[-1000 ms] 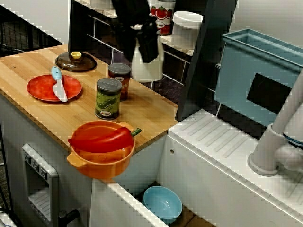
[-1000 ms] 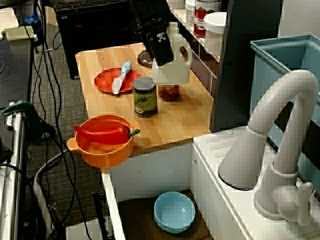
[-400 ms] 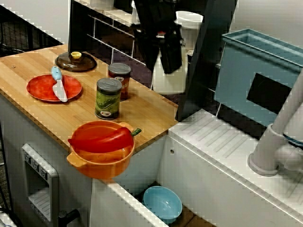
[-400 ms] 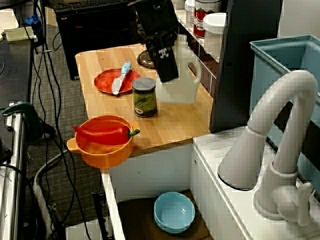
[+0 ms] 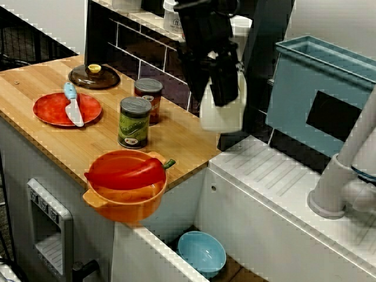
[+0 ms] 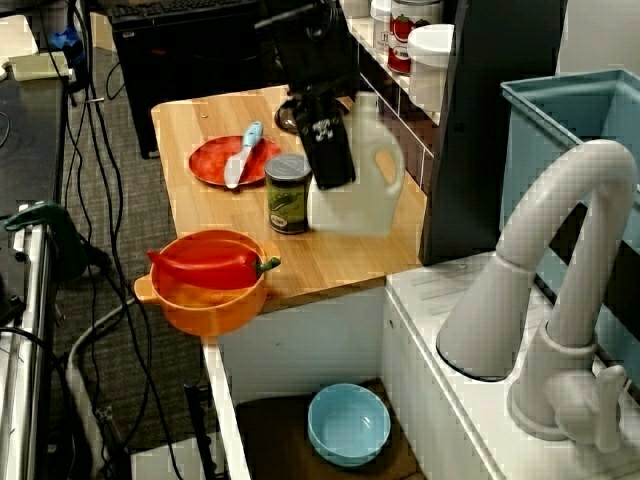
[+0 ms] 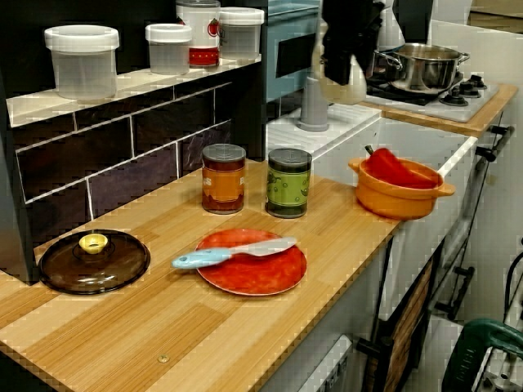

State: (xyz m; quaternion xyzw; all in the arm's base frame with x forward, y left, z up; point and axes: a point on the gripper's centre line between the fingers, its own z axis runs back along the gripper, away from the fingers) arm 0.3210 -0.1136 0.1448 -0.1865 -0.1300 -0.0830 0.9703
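My tool (image 5: 218, 82) is clamped on the white jug (image 5: 223, 117), by its body I think, though the dark fingers hide the contact. The jug hangs upright in the air over the right end of the wooden surface (image 5: 176, 141), just beside the dark shelf post (image 5: 264, 59) and well apart from the green can (image 5: 134, 122). To carry it well I'd go slowly, hold it level and leave room to that post, since a one-sided grip lets it swing.
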